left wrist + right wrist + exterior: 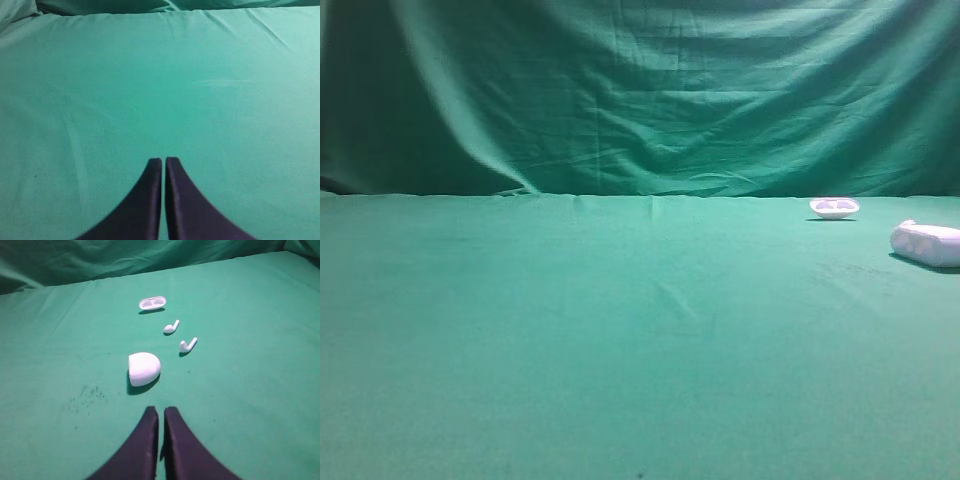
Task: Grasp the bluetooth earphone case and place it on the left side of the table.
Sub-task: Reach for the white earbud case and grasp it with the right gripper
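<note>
The bluetooth earphone case (926, 243) is a white rounded pebble lying on the green table (620, 340) at the far right. In the right wrist view the case (144, 368) lies just ahead of my right gripper (161, 410), a little to its left and apart from it. The right gripper's dark jaws are shut and empty. My left gripper (163, 160) is shut and empty over bare green cloth (150, 90). Neither gripper shows in the exterior view.
A shallow white dish-like piece (834, 207) sits near the table's back edge; it also shows in the right wrist view (152, 303). Two loose white earbuds (171, 327) (188, 345) lie between it and the case. A green backdrop (640, 90) hangs behind.
</note>
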Robot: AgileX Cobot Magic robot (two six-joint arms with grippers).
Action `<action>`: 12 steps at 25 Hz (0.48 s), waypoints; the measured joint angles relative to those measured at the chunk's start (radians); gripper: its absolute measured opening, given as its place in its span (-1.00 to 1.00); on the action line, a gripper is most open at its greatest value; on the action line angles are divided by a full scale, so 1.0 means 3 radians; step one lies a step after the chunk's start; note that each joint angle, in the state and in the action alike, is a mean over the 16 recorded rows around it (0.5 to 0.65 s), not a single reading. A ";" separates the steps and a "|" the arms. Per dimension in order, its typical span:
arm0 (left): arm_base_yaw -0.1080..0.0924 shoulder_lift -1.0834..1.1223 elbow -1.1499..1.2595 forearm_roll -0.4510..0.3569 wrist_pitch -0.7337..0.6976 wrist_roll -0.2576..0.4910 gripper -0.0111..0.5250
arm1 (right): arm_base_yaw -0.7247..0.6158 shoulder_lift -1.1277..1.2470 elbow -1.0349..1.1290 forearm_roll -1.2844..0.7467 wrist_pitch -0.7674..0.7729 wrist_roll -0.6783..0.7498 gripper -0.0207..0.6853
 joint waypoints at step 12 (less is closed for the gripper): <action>0.0000 0.0000 0.0000 0.0000 0.0000 0.0000 -0.96 | 0.0000 0.0000 0.0000 -0.0001 -0.0001 0.0000 -0.94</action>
